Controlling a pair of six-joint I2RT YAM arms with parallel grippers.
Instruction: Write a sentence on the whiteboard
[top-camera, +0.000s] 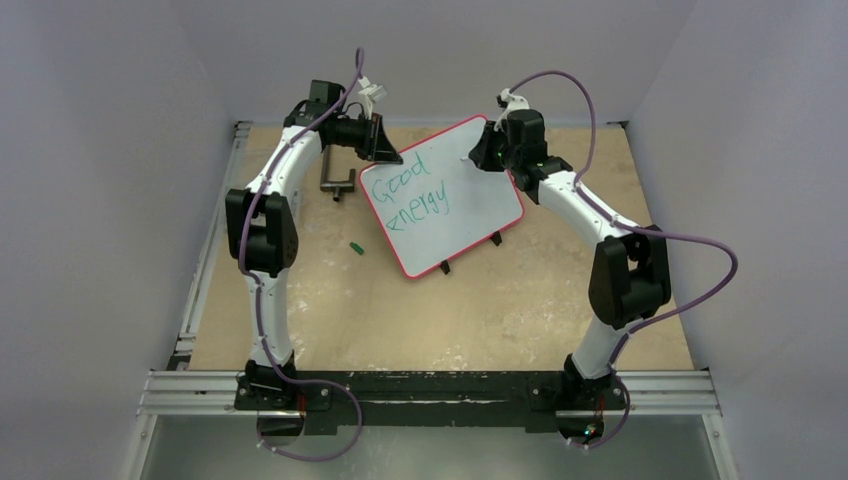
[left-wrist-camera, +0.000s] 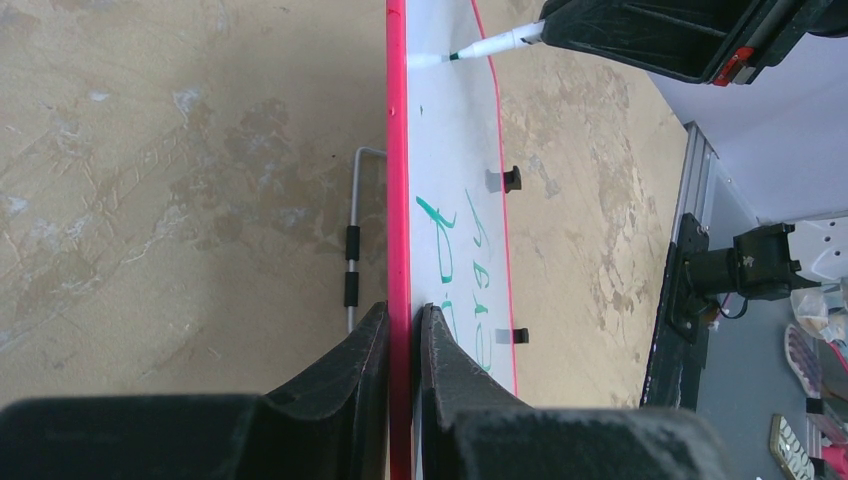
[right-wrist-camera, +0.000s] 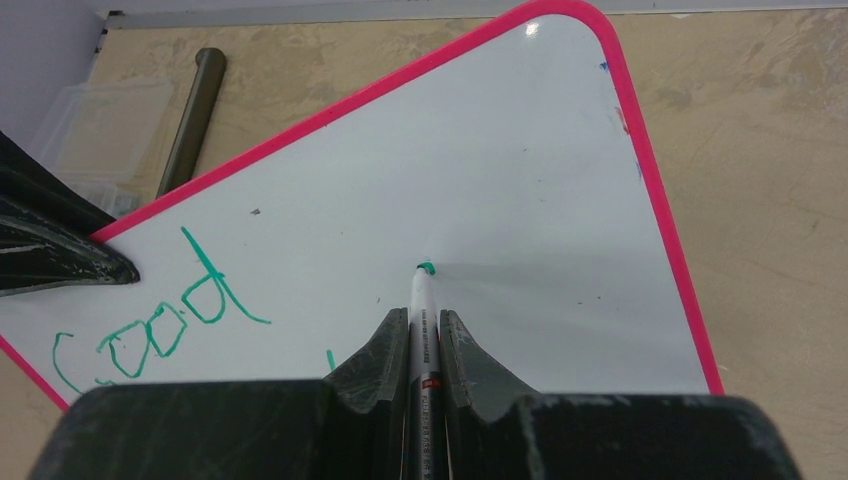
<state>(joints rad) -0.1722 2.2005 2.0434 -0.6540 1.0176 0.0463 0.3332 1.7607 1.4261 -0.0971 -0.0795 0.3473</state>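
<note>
Shows the whiteboard (top-camera: 470, 200) toward the far middle of the table (top-camera: 330, 300), turned askew so that one rounded corner points at the back wall and the two black clip feet (top-camera: 495, 238) stick out from its near-right edge. Reads, of the sentence (top-camera: 418, 200), "Good" on the upper line and "energy" below it, in slanted green handwriting on the board's left half. Grips the red frame at the far-left edge with the left gripper (left-wrist-camera: 403, 318), jaws clenched on the rim, one finger on the written face and the other behind it. Holds a white marker (right-wrist-camera: 420, 290) in the right gripper (right-wrist-camera: 422, 320), jaws pinched tight on the barrel, the pen running out between the fingers. Presses the green tip against bare white surface to the right of "Good", with a small green dot at the point of contact. Shows a small green cap (top-camera: 355, 246) lying loose on the table to the left of the board and apart from it, and a grey metal bar (top-camera: 338, 182) near the board's far-left edge, under the left arm. Shows the board tipped up at the gripped edge.
</note>
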